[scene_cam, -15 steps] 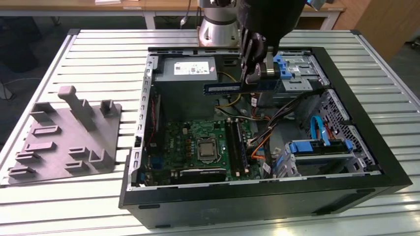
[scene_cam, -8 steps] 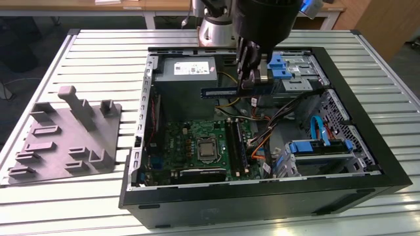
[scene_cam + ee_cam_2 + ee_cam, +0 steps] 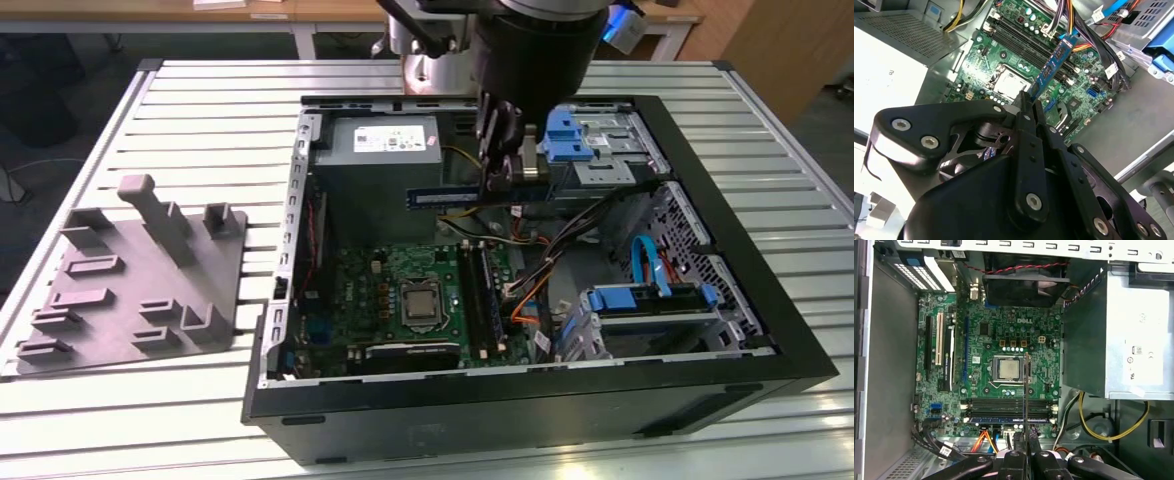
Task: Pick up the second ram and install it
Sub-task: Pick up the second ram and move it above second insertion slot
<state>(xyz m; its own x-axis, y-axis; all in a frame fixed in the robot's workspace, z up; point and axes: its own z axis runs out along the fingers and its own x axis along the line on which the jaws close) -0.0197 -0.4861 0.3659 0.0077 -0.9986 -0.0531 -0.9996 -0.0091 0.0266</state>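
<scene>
You are holding the memory stick (image 3: 447,198) above the slots (image 3: 1004,405), gripper (image 3: 514,178) clamped on it; line it up parallel and level.

Open PC case (image 3: 534,405) (grey tray (image 3: 134,290) beside)

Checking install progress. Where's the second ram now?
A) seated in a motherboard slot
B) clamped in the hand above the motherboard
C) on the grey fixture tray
B: the hand grips the second ram near its middle, clear above the motherboard, not in a slot.
</scene>
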